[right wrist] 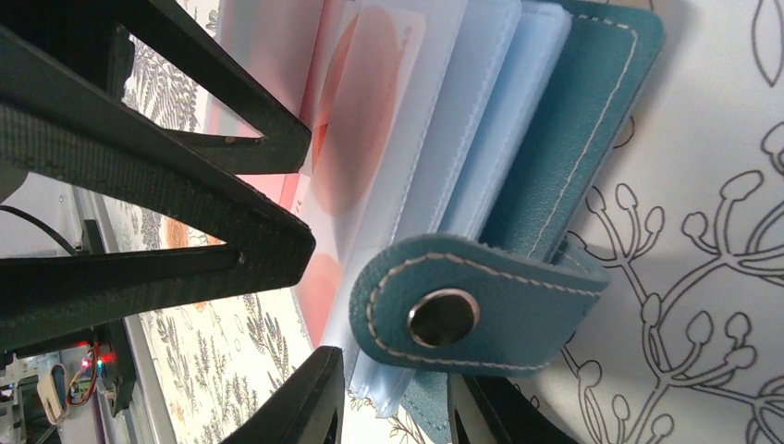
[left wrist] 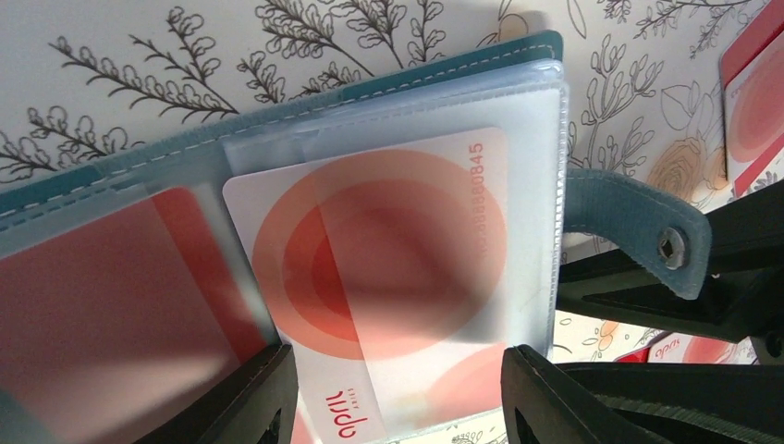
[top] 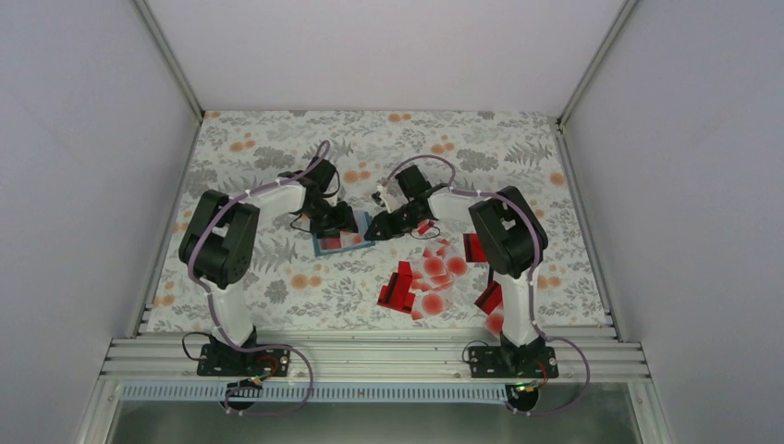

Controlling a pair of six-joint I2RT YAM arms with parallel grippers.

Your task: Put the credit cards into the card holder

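The teal card holder (top: pixel 335 244) lies open on the floral cloth, its clear sleeves fanned out. In the left wrist view a pale credit card with a red dot (left wrist: pixel 370 259) sits partly inside a sleeve of the holder (left wrist: pixel 277 106). My left gripper (left wrist: pixel 398 370) is open, its fingers astride that card's near end. My right gripper (right wrist: pixel 398 388) is shut on the holder's sleeve edges and back cover (right wrist: pixel 592 111), just under the snap tab (right wrist: pixel 444 314). In the top view both grippers meet at the holder, left (top: pixel 340 222) and right (top: pixel 377 228).
A loose heap of credit cards (top: pixel 430 277), red ones and pale ones with red dots, lies right of the holder. More red cards (top: pixel 490 298) lie beside the right arm. Grey walls stand on three sides of the cloth.
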